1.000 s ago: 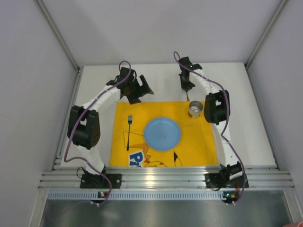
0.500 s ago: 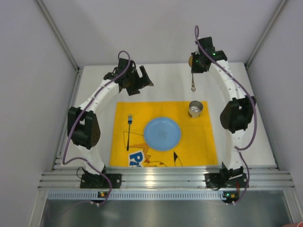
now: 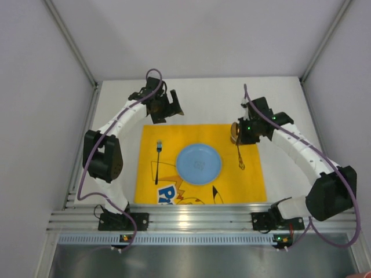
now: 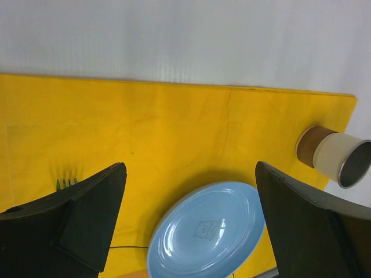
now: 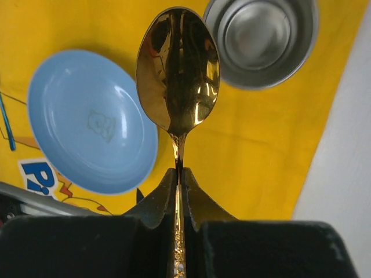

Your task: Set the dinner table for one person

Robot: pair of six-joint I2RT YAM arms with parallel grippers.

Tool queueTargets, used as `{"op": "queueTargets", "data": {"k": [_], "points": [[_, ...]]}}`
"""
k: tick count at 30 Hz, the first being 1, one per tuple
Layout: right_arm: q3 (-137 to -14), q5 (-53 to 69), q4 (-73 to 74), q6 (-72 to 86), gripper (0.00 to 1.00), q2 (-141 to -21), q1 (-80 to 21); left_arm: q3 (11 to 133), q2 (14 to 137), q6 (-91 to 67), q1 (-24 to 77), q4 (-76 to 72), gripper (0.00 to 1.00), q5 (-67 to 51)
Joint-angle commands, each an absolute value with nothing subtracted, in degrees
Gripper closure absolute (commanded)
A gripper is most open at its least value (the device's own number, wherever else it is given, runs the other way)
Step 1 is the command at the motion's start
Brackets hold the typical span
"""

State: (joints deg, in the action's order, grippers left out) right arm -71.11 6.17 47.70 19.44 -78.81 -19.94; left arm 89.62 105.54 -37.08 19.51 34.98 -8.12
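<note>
My dinner table [image 3: 203,95] is a plain matte white top edged by silver rails [image 3: 203,217]. Only a yellow cartoon-printed placemat [image 3: 249,185] lies flat directly on it, spreading below and ahead of my left gripper [image 4: 190,167] and beneath my right gripper [image 5: 178,174]. Bare white table shows past the mat's edge ahead of my left gripper and to the right of my right one. The mat's near edge seems to reach the rails.

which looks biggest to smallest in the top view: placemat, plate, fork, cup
1. placemat
2. plate
3 and 4. fork and cup: unsure. The fork is longer but thin; the cup is wider but partly covered.
</note>
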Motion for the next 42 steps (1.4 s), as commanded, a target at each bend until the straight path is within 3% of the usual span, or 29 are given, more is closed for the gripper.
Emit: {"op": "queueTargets", "data": {"k": [1,8,18,29,34,42], "points": [[-64.27,8.53,43.43,23.64,1.00,-75.94,-23.81,89.21,105.73,-34.54,19.16,37.35,0.02,-6.42],[-57.48,8.44,38.50,27.51,1.00,-79.97,-26.81,87.98,104.85,-33.49,19.16,38.49,0.01,-6.68],[-58.27,8.09,32.78,30.23,1.00,-90.34,-28.04,85.96,102.40,-31.82,19.16,40.61,0.02,-5.54],[-59.32,5.63,33.31,31.47,1.00,-93.95,-29.18,85.43,102.04,-31.46,19.07,40.69,0.02,-5.54],[-60.91,5.01,35.15,30.59,0.94,-94.39,-29.27,85.78,102.83,-31.73,19.07,40.08,0.02,-5.98],[-63.63,4.48,37.96,29.01,0.71,-93.78,-29.62,86.22,103.36,-32.17,19.07,39.64,0.02,-6.50]]}}
